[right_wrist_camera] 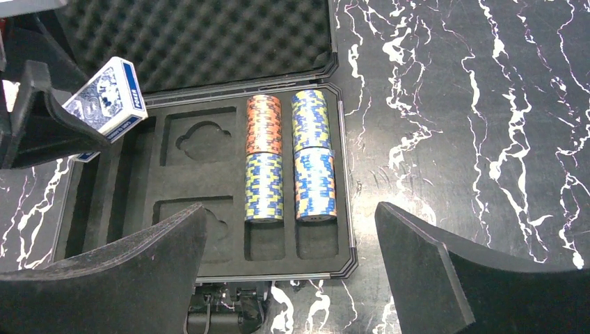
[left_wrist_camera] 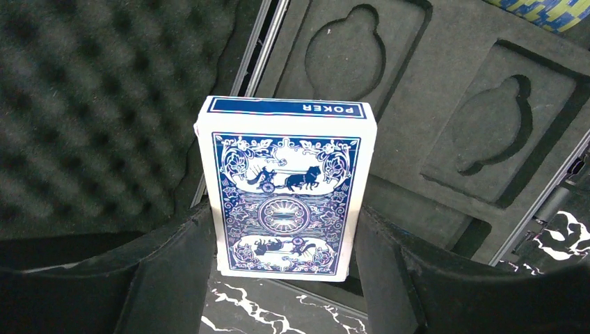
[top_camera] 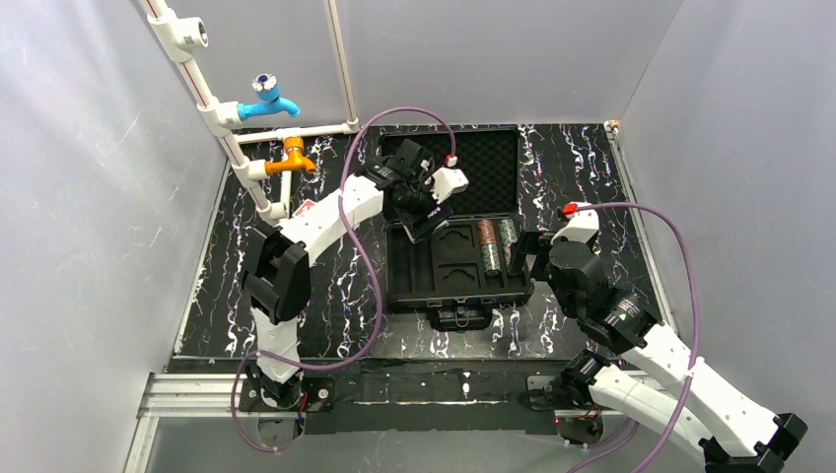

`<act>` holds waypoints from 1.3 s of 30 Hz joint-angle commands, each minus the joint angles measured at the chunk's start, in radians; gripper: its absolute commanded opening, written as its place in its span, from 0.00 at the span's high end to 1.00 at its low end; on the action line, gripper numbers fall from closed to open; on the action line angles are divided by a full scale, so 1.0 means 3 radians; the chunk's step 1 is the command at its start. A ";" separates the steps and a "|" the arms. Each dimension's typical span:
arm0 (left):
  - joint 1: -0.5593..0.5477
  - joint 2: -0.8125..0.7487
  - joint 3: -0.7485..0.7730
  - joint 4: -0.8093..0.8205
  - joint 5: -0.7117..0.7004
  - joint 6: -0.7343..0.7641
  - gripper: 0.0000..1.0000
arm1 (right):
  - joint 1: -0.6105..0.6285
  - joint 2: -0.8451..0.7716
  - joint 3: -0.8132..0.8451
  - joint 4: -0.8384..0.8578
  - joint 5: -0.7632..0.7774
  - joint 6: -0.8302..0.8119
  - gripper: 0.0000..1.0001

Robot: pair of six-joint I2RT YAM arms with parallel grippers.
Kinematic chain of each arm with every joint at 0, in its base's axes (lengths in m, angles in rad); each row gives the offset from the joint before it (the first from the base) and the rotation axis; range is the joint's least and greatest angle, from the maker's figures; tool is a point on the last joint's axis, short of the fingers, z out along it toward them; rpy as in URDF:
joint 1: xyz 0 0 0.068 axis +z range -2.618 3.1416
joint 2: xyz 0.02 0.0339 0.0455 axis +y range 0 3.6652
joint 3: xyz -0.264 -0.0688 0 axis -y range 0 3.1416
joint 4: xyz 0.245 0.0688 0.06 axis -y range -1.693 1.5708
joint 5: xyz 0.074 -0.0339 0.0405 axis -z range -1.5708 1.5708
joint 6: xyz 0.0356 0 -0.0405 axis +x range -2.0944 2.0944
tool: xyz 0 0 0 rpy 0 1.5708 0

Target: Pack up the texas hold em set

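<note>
The black briefcase [top_camera: 409, 286] lies open at the table's middle, its foam lid [top_camera: 488, 163] flat at the back. Several rolls of poker chips [right_wrist_camera: 289, 156] fill the tray's two right slots. Two card pockets [right_wrist_camera: 202, 136] in the tray are empty. My left gripper [left_wrist_camera: 285, 233] is shut on the blue card deck [left_wrist_camera: 286, 188] and holds it above the tray's far left corner [top_camera: 419, 212]. The deck also shows in the right wrist view [right_wrist_camera: 111, 94]. My right gripper [right_wrist_camera: 291, 216] is open and empty, near the case's right front [top_camera: 527, 258]. A red and white corner [top_camera: 304, 206], perhaps the red deck, peeks out beside the left arm.
White pipes with a blue tap [top_camera: 266, 99] and an orange tap [top_camera: 293, 158] stand at the back left. The case's handle [top_camera: 461, 317] sticks out toward me. Grey walls close in the marbled black table [top_camera: 582, 177] on three sides.
</note>
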 commanded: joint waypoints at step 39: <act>-0.0485 0.0748 0.0558 0.0317 -0.0216 0.0988 1.00 | -0.0016 -0.0581 -0.0036 -0.0056 0.0324 0.0150 0.00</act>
